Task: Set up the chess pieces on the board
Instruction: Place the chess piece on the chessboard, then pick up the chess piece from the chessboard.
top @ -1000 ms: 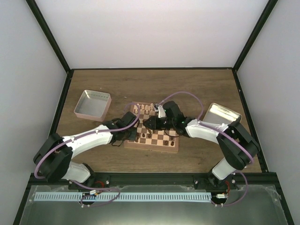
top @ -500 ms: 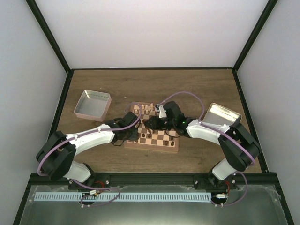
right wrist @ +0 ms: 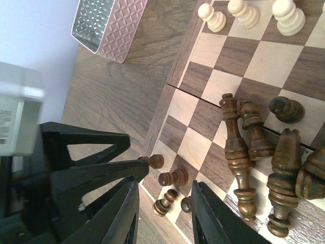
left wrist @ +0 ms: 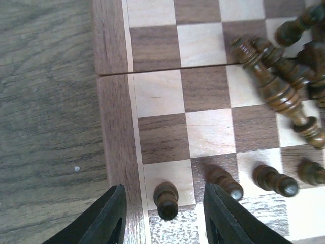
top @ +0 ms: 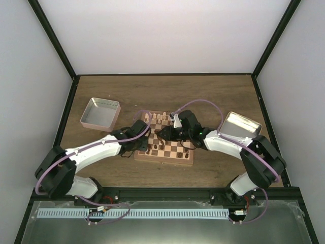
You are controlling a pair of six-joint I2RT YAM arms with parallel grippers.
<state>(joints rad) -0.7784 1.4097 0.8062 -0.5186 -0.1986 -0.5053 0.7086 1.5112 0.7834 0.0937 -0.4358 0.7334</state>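
Observation:
The board point(top: 167, 146) lies at the table's middle. Cream chess pieces point(top: 158, 118) stand along its far edge, also in the right wrist view point(right wrist: 244, 13). My left gripper point(top: 142, 145) is open over the board's near-left corner. Its jaws straddle an upright dark pawn point(left wrist: 166, 199) without touching it. More dark pawns point(left wrist: 223, 181) stand in a row beside it. Several dark pieces point(left wrist: 277, 89) lie tipped over mid-board. My right gripper point(top: 163, 134) is open and empty above the board. It hovers over the dark pawns point(right wrist: 173, 178) and the lying pieces point(right wrist: 236, 147).
A pinkish tray point(top: 100, 113) stands left of the board, also in the right wrist view point(right wrist: 109, 23). A metal tray point(top: 242, 123) lies to the right. Both arms meet over the board's left half, with the left gripper's fingers point(right wrist: 86, 162) close beside the right gripper.
Both arms have shifted only slightly over the board. The left gripper stays at the near-left corner. No piece has visibly moved.

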